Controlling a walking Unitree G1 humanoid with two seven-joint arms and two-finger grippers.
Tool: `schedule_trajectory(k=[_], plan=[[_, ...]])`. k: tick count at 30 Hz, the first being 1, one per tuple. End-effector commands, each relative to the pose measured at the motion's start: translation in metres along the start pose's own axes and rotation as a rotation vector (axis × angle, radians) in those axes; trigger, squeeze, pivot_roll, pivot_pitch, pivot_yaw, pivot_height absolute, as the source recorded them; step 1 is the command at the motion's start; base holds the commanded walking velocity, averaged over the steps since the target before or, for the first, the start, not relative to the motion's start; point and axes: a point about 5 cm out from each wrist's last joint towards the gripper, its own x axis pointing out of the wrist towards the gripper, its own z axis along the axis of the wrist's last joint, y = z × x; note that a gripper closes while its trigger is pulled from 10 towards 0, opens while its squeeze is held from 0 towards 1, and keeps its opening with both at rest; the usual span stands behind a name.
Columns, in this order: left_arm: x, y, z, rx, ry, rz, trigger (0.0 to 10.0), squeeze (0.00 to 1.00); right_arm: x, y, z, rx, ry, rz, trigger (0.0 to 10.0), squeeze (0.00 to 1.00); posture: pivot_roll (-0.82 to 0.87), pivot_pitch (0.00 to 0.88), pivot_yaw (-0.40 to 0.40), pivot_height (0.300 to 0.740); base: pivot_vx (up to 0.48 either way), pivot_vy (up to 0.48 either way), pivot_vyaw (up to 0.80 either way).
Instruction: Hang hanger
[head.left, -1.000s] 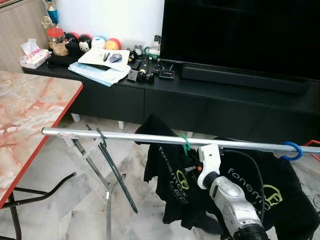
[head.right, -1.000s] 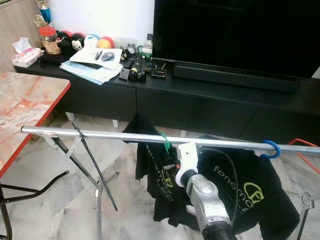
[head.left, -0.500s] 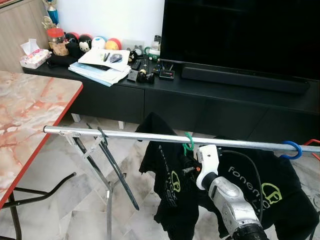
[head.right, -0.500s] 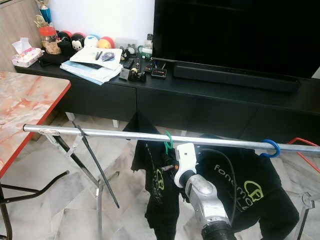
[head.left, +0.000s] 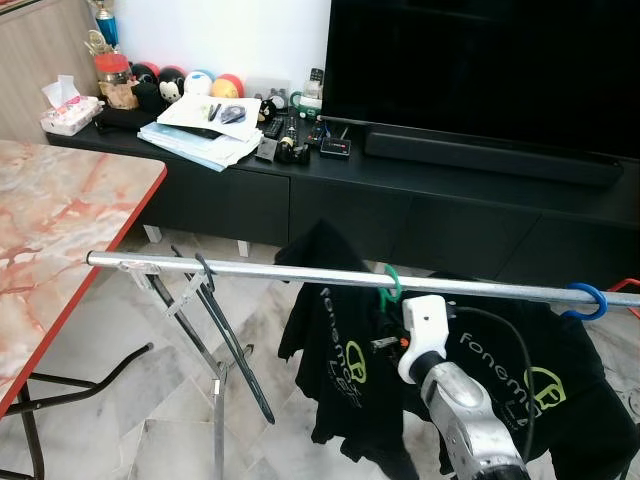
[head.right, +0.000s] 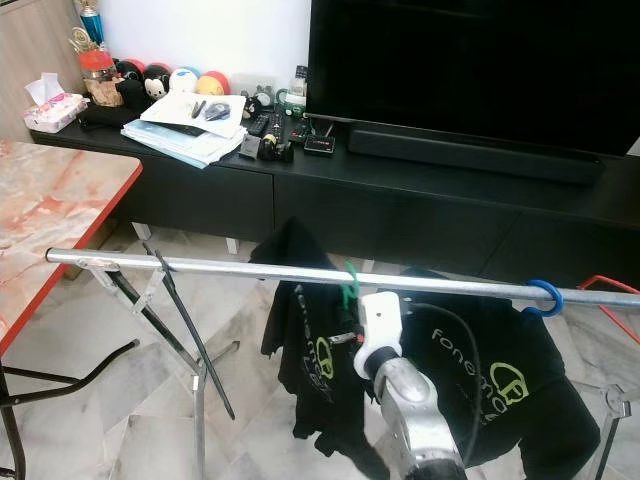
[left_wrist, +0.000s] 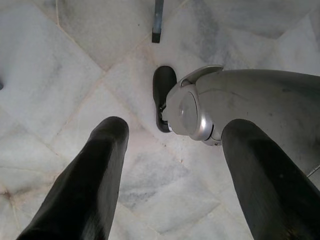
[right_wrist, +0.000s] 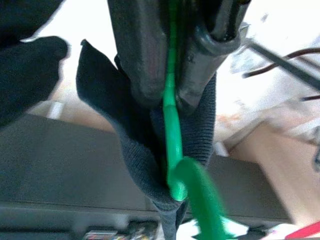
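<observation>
Nearest the camera, the right gripper (right_wrist: 172, 75) pinches the thin neck of a smooth green plastic hanger (right_wrist: 175, 150) between its two black fingers (right_wrist: 135, 55), clamped tight with a fold of ribbed black cloth. The green hook (head.left: 391, 283) curls near, not yet over, a shiny round metal rail (head.left: 250, 270), and a soft black T-shirt (head.left: 335, 350) with green and white print hangs limp from it. Just beside it hangs a second black shirt (head.left: 545, 385) on a blue hook (head.left: 583, 298). The left gripper (left_wrist: 172, 170) hangs low with its fingers spread wide, holding nothing, above pale veined marble floor (left_wrist: 60, 65). A marble-patterned table (head.left: 50, 230) with a red edge stands at left. Farther back, a long matte black cabinet (head.left: 450, 190) carries papers (head.left: 200, 135) and a glossy dark television (head.left: 480, 70).
</observation>
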Motion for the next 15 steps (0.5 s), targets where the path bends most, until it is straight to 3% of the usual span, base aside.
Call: schedule_trajectory(k=[1, 11, 15], plan=[[-0.002, 0.000, -0.011, -0.012, 0.036, 0.002, 10.0, 0.00, -0.008, -0.007, 0.014, 0.000, -0.097, -0.074, 0.0, 0.00, 0.11, 0.123, -0.057, 0.740, 0.000, 0.000, 0.00], [-0.003, 0.002, -0.011, -0.002, 0.041, 0.001, 10.0, 0.00, -0.042, -0.009, 0.014, 0.008, -0.192, -0.183, 0.0, 0.00, 0.10, 0.108, -0.046, 0.740, 0.000, 0.000, 0.00], [-0.003, 0.003, -0.012, 0.015, 0.048, 0.000, 10.0, 0.00, -0.054, -0.005, 0.005, 0.029, -0.172, -0.184, 0.0, 0.00, 0.09, 0.101, -0.038, 0.740, 0.000, 0.000, 0.00]])
